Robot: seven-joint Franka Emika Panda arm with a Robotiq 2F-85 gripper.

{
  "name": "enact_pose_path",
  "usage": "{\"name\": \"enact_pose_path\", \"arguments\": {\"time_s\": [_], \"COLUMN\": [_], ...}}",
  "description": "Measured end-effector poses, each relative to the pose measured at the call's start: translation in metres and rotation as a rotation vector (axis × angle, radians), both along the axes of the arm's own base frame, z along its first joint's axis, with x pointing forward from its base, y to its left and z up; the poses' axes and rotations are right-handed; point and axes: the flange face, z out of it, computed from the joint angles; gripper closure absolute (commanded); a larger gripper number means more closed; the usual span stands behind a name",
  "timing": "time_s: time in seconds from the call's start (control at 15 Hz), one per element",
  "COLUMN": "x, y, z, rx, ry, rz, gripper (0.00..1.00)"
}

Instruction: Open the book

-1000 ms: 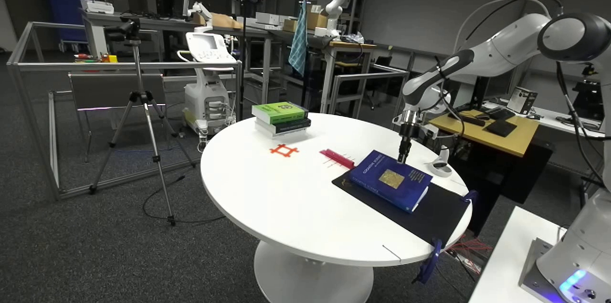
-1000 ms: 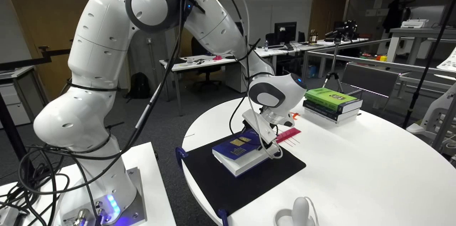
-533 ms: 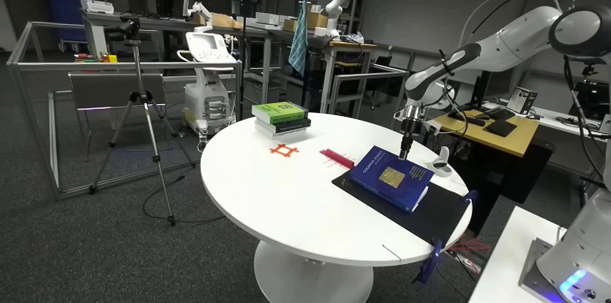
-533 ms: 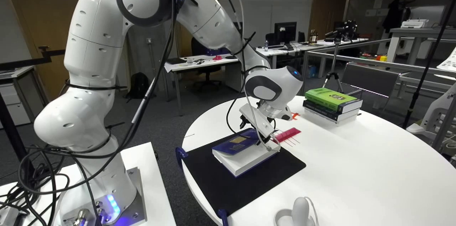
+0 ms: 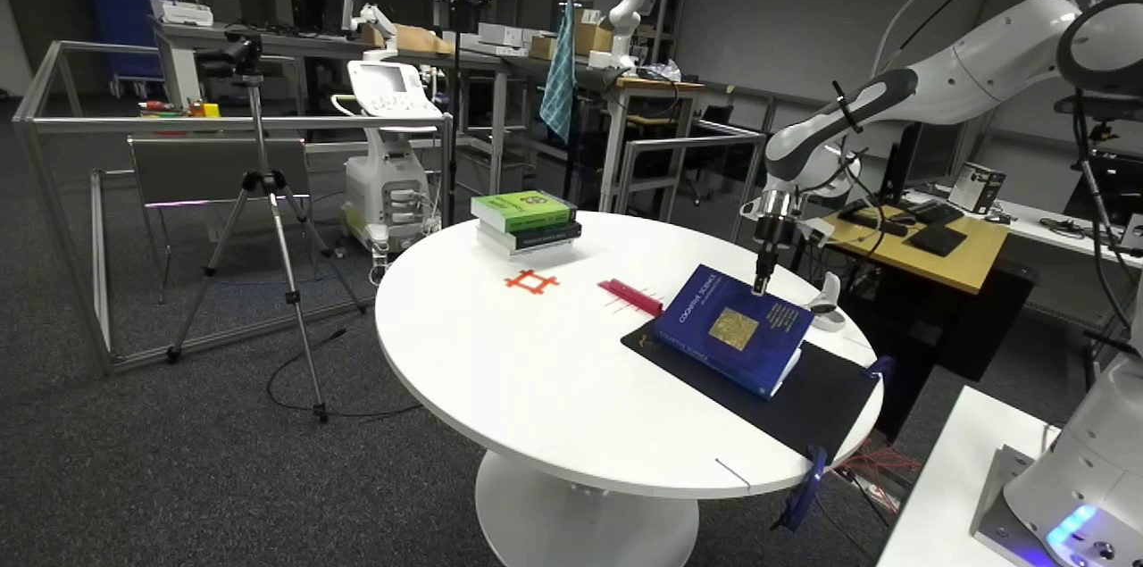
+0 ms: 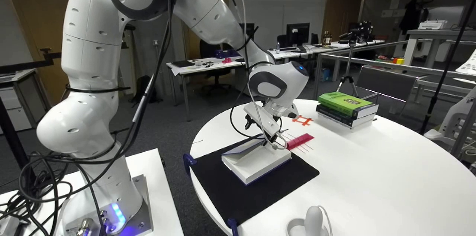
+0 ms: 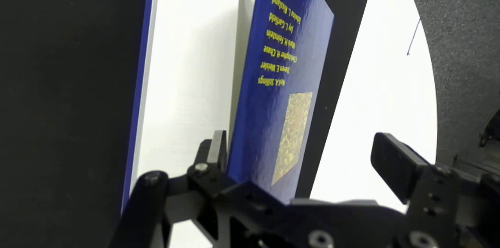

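Book (image 6: 256,164) on black mat (image 6: 264,195), cover (image 7: 283,84) tilted up; I have the gripper (image 7: 300,142) wide, one finger (image 7: 217,148) beneath cover.

In an exterior view, the book (image 5: 732,330) is laid on a mat (image 5: 823,393) held by clamps (image 5: 811,485) at the table's (image 5: 536,388) near-right rim, with a motion controller (image 5: 830,292) behind the mat, a strip (image 5: 630,296) left of the book, a frame (image 5: 518,282) farther left and, behind it, stacked books (image 5: 525,214) near the far-left rim.
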Motion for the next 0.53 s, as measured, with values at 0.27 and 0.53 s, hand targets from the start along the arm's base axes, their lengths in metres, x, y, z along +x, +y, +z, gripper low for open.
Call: {"name": "enact_pose_path", "arguments": {"time_s": [0.27, 0.53], "x": [-0.008, -0.016], "y": [0.011, 0.025], "z": [0.011, 0.026], "rx": [-0.003, -0.009], "ry": [-0.008, -0.025], "rz": [0.018, 0.042], "gripper": [0.00, 0.00]}}
